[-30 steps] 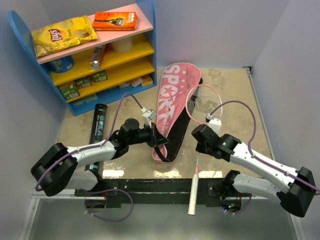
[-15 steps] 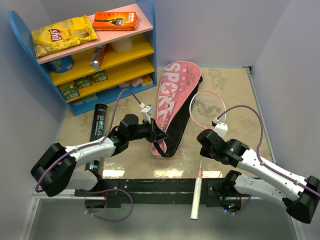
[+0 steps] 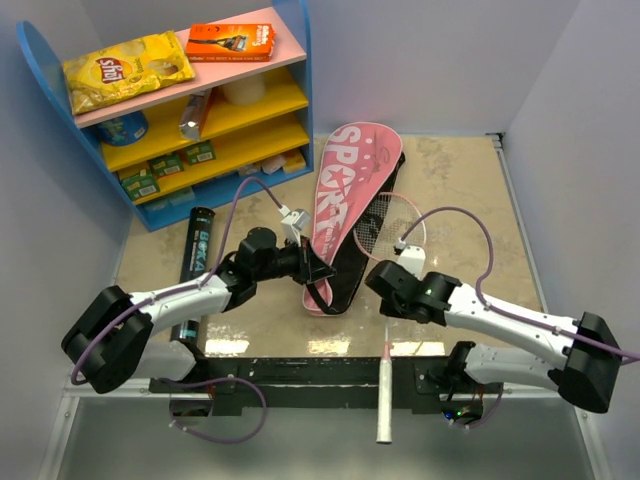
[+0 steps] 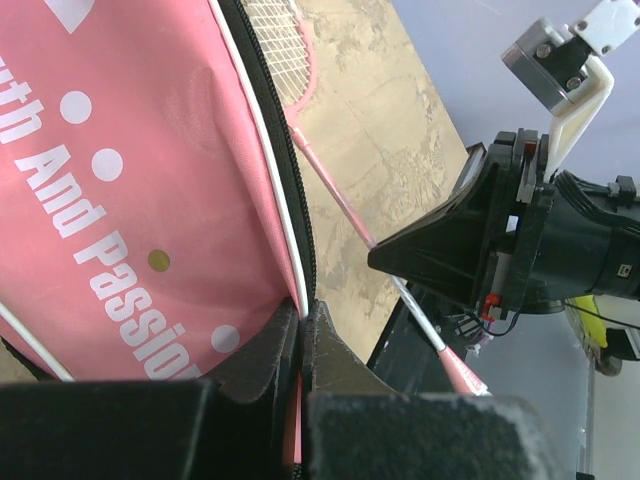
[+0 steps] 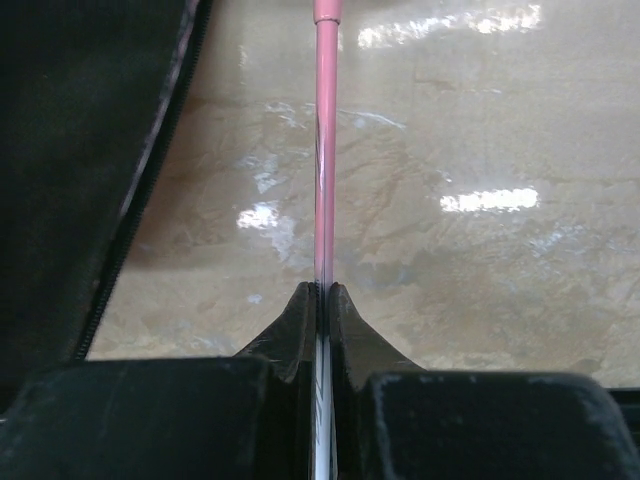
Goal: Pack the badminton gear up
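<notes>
The left gripper (image 4: pixel 302 322) pinches the pink cover (image 3: pixel 345 185) by its black edge. The right gripper (image 5: pixel 322 296) pinches the racket (image 5: pixel 325 150) shaft, its head at 12 o'clock against the cover's open side. A black tube (image 3: pixel 197 250) lies at 9 o'clock on the glossy beige desk (image 3: pixel 460 200). A blue shelf (image 3: pixel 45 70) stands at 11 o'clock, with pale walls around.

The pink racket cover (image 4: pixel 120 200) looks like matt cloth with black edging; the racket shaft (image 5: pixel 325 150) is smooth and glossy; the marbled table (image 5: pixel 480 120) is polished and reflective.
</notes>
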Available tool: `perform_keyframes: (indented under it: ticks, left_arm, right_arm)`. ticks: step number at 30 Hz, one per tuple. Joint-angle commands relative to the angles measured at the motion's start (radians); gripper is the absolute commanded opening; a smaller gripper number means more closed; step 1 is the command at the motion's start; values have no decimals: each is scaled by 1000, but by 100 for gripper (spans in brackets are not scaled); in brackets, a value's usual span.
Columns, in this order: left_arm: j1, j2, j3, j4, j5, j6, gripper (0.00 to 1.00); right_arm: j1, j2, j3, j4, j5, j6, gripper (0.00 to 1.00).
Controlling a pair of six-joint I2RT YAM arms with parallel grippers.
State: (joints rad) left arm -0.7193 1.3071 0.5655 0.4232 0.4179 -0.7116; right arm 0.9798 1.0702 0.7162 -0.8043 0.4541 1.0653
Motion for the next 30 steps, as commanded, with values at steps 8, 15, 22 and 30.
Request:
perform_keyframes:
  ticks: [8, 15, 22, 30]
  left_arm:
    - [14, -23, -76, 137, 10, 26, 0]
    - [15, -28, -128, 172, 28, 6, 0]
    - [12, -74, -170, 160, 39, 3, 0]
    - [12, -100, -200, 147, 81, -8, 0]
  right_arm:
    - [5, 100, 175, 138, 71, -45, 0]
    - [-9, 281, 264, 269, 139, -143, 0]
    - [-79, 413, 310, 499, 169, -327, 0]
    - [-233, 534, 266, 798, 71, -528, 0]
